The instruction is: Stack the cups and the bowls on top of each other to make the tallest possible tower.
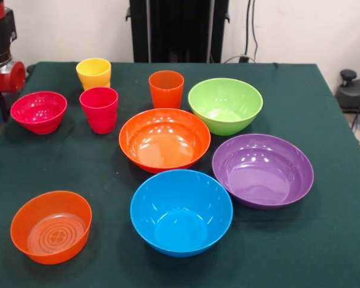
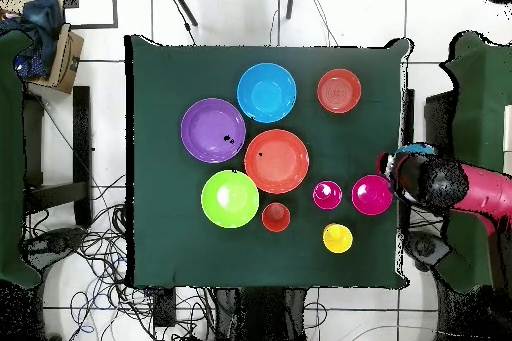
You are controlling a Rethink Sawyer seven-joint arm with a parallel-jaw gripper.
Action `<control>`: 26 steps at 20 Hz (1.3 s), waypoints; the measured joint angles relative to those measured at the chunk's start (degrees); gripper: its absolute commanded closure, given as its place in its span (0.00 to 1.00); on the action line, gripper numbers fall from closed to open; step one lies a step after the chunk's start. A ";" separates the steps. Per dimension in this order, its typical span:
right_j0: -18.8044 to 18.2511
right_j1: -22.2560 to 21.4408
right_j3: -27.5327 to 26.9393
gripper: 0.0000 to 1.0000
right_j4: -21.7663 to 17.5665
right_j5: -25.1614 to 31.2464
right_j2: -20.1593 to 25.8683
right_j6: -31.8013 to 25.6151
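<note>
Three ridged cups [image 1: 98,109] stood upright behind the bowls [image 1: 164,139]. All sat apart, unstacked, mouths up. No tower was built.

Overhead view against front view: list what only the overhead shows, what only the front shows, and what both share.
Only the overhead shows the cardboard box.

Only the front shows the ridges on the red-pink cup.

Both share the green table, the blue bowl, purple bowl, large orange bowl, lime green bowl, magenta bowl, yellow cup and orange cup, none stacked yet, plus the arm at the table's edge.
</note>
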 measured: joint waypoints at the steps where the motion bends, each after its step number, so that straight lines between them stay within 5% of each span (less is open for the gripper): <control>1: 0.00 -0.11 0.24 1.00 0.00 0.00 0.17 0.00; 12: 0.61 -3.78 5.78 1.00 1.67 2.38 2.18 -0.01; 26: 0.71 -3.87 6.45 1.00 1.64 2.61 2.31 -0.01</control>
